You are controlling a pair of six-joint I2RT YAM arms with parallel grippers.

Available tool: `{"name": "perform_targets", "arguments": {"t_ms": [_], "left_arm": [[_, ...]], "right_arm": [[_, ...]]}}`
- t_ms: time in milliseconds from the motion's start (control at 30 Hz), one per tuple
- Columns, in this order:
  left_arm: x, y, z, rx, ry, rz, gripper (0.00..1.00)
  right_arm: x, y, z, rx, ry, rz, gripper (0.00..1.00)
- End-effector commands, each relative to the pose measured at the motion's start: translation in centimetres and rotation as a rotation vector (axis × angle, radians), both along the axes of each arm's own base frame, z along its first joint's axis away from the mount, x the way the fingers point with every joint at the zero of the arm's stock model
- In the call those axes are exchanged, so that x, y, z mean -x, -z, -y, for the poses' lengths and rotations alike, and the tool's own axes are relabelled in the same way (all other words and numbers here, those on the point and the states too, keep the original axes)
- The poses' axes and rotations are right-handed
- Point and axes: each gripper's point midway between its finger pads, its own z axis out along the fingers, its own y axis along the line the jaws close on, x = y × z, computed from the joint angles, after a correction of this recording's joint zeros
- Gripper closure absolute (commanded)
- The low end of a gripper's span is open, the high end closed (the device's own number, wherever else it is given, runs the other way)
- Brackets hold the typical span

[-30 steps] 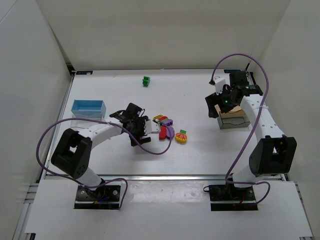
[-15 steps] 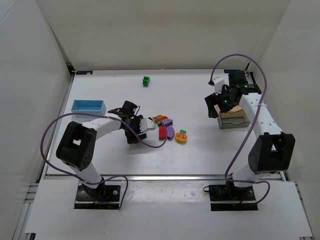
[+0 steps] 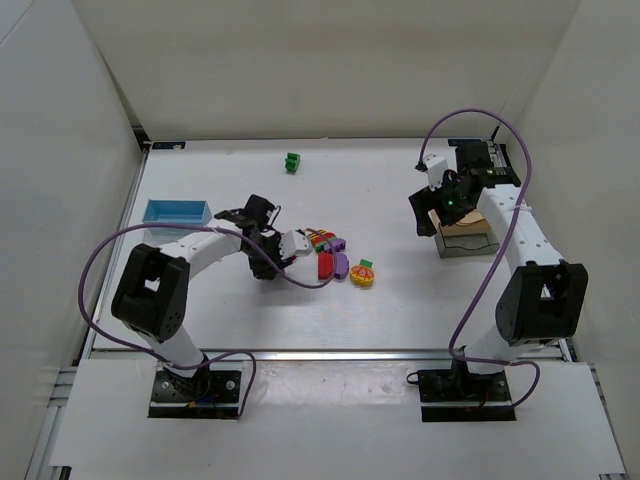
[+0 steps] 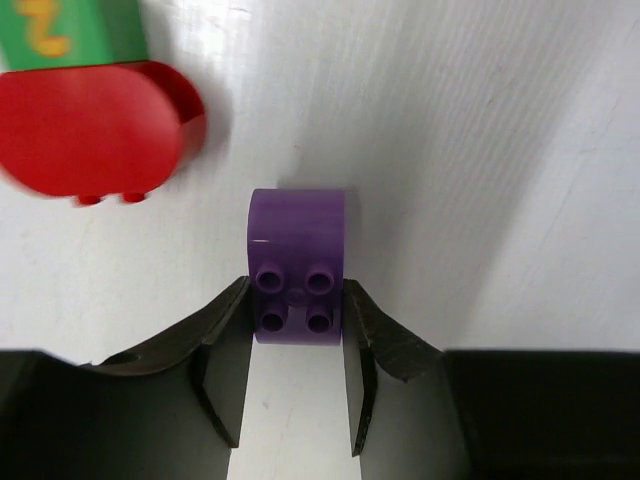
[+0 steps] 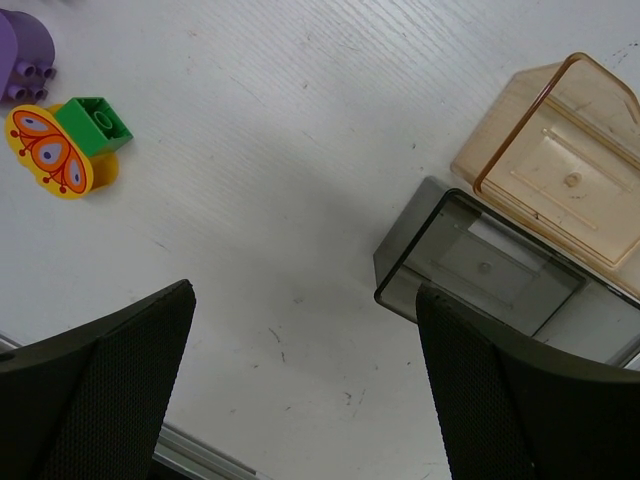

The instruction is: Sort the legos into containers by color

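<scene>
The left jaws are narrow, closed on a purple lego [image 4: 297, 240]. Their tips press both of its sides, its four studs face back between them, and it sits on the bench [image 4: 460, 150]. Beyond the tips to the left lies a rounded red lego [image 4: 90, 130], with a green lego [image 4: 70, 30] just past that.

The right jaws hang wide apart above the bench with nothing between them. Ahead of them, toward the right finger, stands the smoky dark container [image 5: 480, 265], and the amber container [image 5: 560, 170] is just beyond it, tilted and touching it. Far off to their left lies a yellow butterfly lego [image 5: 45, 150] with a green block [image 5: 95, 122] against it.
</scene>
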Motion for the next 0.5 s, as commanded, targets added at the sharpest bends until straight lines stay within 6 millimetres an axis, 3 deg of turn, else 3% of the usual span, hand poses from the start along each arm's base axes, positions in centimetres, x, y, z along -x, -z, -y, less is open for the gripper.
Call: {"name": "perform_targets", "arguments": {"t_ms": [0,167,267,467], "left_arm": [[-1.0,-5.4,0.1,0.08,-0.085,0.032,0.76],[-1.9,-11.7,-3.1,0.11,-0.252,0.091,0.79],[-1.3,-14.7,-5.2,0.118,-0.326,0.119,0.8],[2.2,-14.5,-11.1,0.01,-0.46,0.092,0.79]], "right_arm": [[-0.9,-1.6,-0.2,-0.015,-0.011,0.049,0.06],[-1.0,-1.5,-0.9,-0.051,-0.025,0.042,0.06],[-1.0,-0.9,-1.0,-0.056,-0.035,0.017,0.07],[-2.3,-2.1,-1.6,-0.079,-0.04,0.048,0.07]]}}
